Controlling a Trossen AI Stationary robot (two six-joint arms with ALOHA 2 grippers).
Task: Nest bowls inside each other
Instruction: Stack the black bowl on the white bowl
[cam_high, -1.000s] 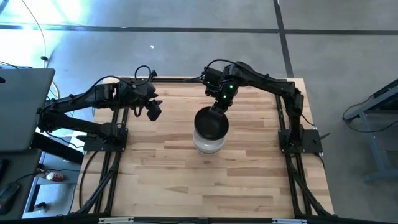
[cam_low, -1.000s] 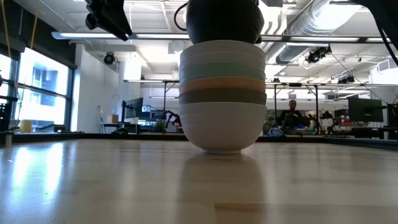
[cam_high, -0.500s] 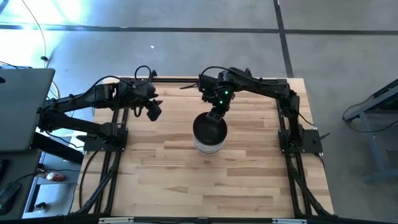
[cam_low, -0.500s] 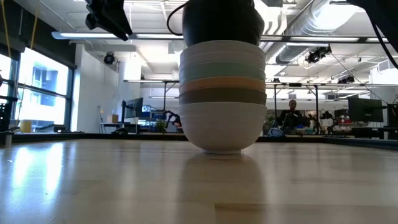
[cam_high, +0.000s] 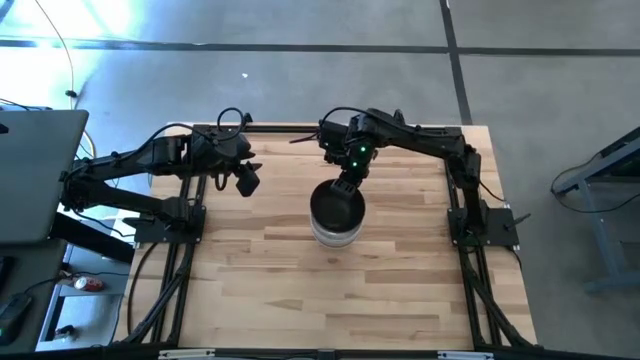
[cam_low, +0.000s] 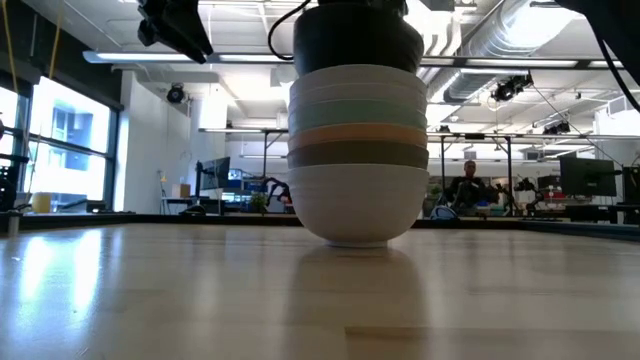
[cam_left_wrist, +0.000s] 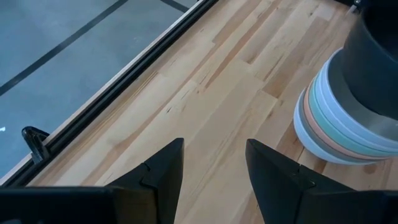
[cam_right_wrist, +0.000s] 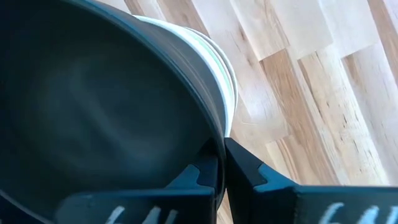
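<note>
The stack of bowls stands near the middle of the table, and the top bowl is not yet fully down in the bowls beneath it. The right gripper is just behind the stack, pinching that top bowl's rim. The left gripper hangs well to the stack's left, over the table's back-left part.

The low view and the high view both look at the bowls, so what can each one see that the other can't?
Only the low view shows the stack's side: a white bowl at the bottom, then olive green, peach-orange and pale mint green rims. It also shows the room behind.

Only the high view shows the whole table and both arms, with the left claw waiting apart from the stack, and the right claw at the black bowl's rim.

Both show the black bowl on top of the stack.
</note>
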